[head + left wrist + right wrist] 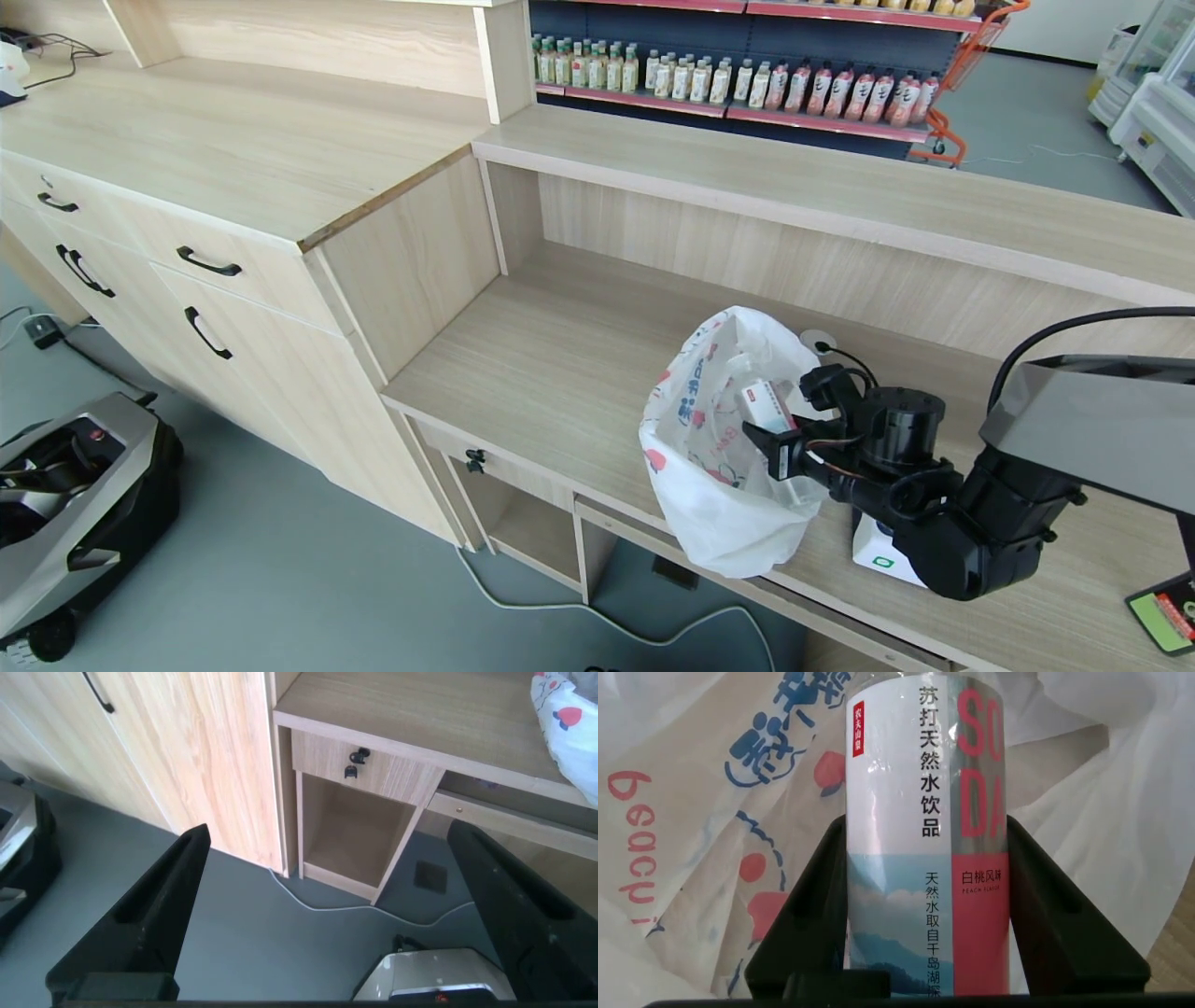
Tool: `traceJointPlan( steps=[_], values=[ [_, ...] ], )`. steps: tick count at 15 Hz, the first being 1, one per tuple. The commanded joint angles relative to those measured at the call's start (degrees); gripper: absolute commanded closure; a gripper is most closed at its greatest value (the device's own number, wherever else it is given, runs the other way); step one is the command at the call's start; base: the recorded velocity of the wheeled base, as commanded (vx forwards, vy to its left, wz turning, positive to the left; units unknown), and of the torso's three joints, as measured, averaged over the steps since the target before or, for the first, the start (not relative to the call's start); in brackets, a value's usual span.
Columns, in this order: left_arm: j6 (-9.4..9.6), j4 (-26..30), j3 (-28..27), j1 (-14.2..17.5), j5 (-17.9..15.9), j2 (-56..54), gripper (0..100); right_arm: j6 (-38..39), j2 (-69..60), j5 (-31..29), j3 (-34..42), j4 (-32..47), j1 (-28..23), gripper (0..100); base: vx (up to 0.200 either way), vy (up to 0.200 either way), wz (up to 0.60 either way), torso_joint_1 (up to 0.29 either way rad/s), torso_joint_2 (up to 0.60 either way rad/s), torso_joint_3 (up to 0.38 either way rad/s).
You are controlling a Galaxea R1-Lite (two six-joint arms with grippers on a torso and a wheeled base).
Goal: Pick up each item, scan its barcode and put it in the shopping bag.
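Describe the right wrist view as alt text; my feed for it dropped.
The right gripper holds a bottle with a white, pink and blue label, clamped between its black fingers. Close behind the bottle is the white shopping bag, printed in blue and red.

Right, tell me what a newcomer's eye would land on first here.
The right pincer, shut on a bottle, sits at the open mouth of the white bag near the front edge of the counter. Behind the counter, rows of shelf bottles catch the eye. The left pincer hangs open over the grey floor.
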Motion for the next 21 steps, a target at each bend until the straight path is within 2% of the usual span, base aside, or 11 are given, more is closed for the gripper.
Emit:
traceJointPlan(
  steps=[1, 3, 4, 10, 12, 13, 15, 17, 18, 19, 21],
  values=[
    [-0.01, 0.0, 0.0, 0.0, 0.0, 0.1, 0, -0.3, 0.9, -0.1, -1.2, 0.4, 0.3, 100, 0.0, 0.0, 0.0, 0.0, 0.0, 0.0],
    [-0.01, 0.0, 0.0, 0.0, 0.0, 0.1, 0, -1.0, 1.3, -0.1, -1.9, 0.7, 0.3, 100, 0.0, 0.0, 0.0, 0.0, 0.0, 0.0],
    [-0.01, 0.0, 0.0, 0.0, 0.0, 0.1, 0, -1.5, 1.3, 0.0, -2.2, 0.7, 0.3, 0, 0.0, 0.0, 0.0, 0.0, 0.0, 0.0],
    [-0.01, 0.0, 0.0, 0.0, 0.0, 0.1, 0, -2.2, -1.7, 0.2, -2.9, 0.6, 1.7, 0, 0.0, 0.0, 0.0, 0.0, 0.0, 0.0],
    [-0.01, 0.0, 0.0, 0.0, 0.0, 0.1, 0, -5.5, -9.4, 0.3, -1.3, 0.7, 2.6, 0, 0.0, 0.0, 0.0, 0.0, 0.0, 0.0],
    [-0.01, 0.0, 0.0, 0.0, 0.0, 0.1, 0, -6.3, -14.8, 0.4, 2.1, 0.4, 2.7, 0, 0.0, 0.0, 0.0, 0.0, 0.0, 0.0],
    [-0.01, 0.0, 0.0, 0.0, 0.0, 0.1, 0, -6.7, -25.1, -0.3, 6.8, 1.3, 0.8, 0, 0.0, 0.0, 0.0, 0.0, 0.0, 0.0],
    [-0.01, 0.0, 0.0, 0.0, 0.0, 0.1, 0, -11.3, -33.8, -2.1, 11.3, 6.2, -1.7, 0, 0.0, 0.0, 0.0, 0.0, 0.0, 0.0],
    [-0.01, 0.0, 0.0, 0.0, 0.0, 0.1, 0, -17.9, -39.0, -7.0, 14.7, 11.3, -7.0, 0, 0.0, 0.0, 0.0, 0.0, 0.0, 0.0],
    [-0.01, 0.0, 0.0, 0.0, 0.0, 0.1, 0, -20.1, -42.9, -13.8, 17.1, 16.5, -10.2, 0, 0.0, 0.0, 0.0, 0.0, 0.0, 0.0],
    [-0.01, 0.0, 0.0, 0.0, 0.0, 0.1, 0, -14.4, -48.0, -27.9, 17.5, 25.3, -10.9, 0, 0.0, 0.0, 0.0, 0.0, 0.0, 0.0]
  ],
)
